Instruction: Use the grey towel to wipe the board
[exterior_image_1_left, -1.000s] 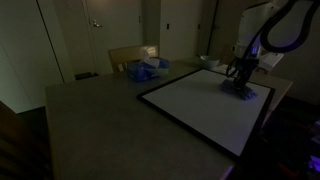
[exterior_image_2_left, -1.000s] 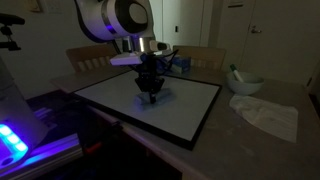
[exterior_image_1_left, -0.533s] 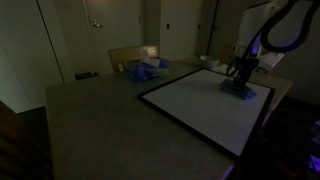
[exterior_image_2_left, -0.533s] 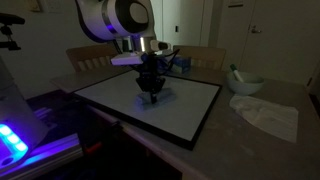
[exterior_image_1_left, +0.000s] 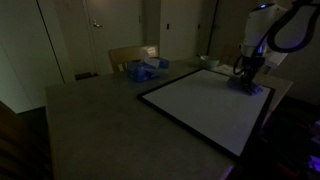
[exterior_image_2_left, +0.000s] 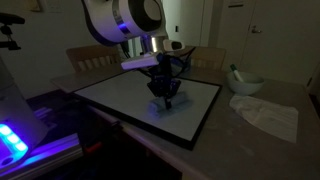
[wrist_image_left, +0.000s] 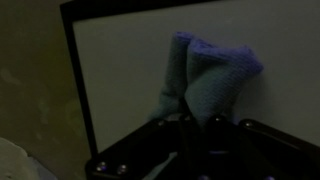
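Observation:
A white board (exterior_image_1_left: 205, 100) with a black frame lies flat on the table; it shows in both exterior views (exterior_image_2_left: 120, 95) and in the wrist view (wrist_image_left: 130, 70). My gripper (exterior_image_1_left: 247, 78) presses a grey-blue towel (exterior_image_1_left: 250, 87) onto the board near its edge. In an exterior view the gripper (exterior_image_2_left: 166, 97) stands over the towel (exterior_image_2_left: 162, 106) close to the board's side edge. In the wrist view the bunched towel (wrist_image_left: 205, 75) rises between the fingers (wrist_image_left: 195, 120), which are shut on it.
A blue item (exterior_image_1_left: 145, 70) lies by a wooden chair back at the table's far side. A white crumpled cloth (exterior_image_2_left: 265, 115) and a bowl (exterior_image_2_left: 245, 82) sit on the table beside the board. A lit device (exterior_image_2_left: 12, 140) stands at the near edge.
My gripper has slid the towel a short way across the board, still near the board's edge.

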